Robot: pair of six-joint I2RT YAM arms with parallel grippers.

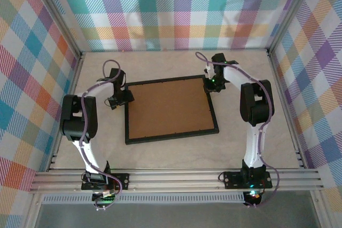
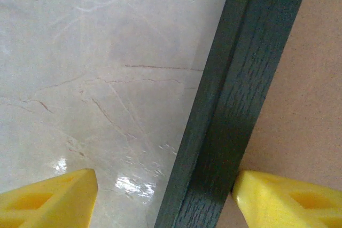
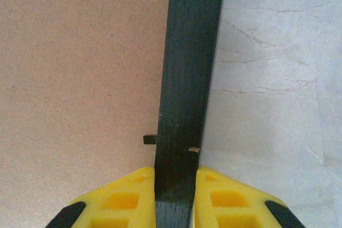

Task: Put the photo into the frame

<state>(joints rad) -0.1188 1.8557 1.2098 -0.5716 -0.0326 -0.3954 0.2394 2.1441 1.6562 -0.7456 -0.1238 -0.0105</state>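
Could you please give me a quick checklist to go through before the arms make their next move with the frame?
1. Right gripper jaws clamped on a rail of the frame: ok.
2. Left gripper holds the opposite rail: not ok, jaws open astride it.
3. The frame lies flat on the table, back up: ok.
4. Brown backing board fills the frame: ok.
5. Whether the photo is inside: cannot tell.

The frame (image 3: 187, 78) looks like black, grained wood, its brown back (image 3: 75, 68) matt and fibrous. The table (image 2: 80, 68) is glossy, marble-veined.
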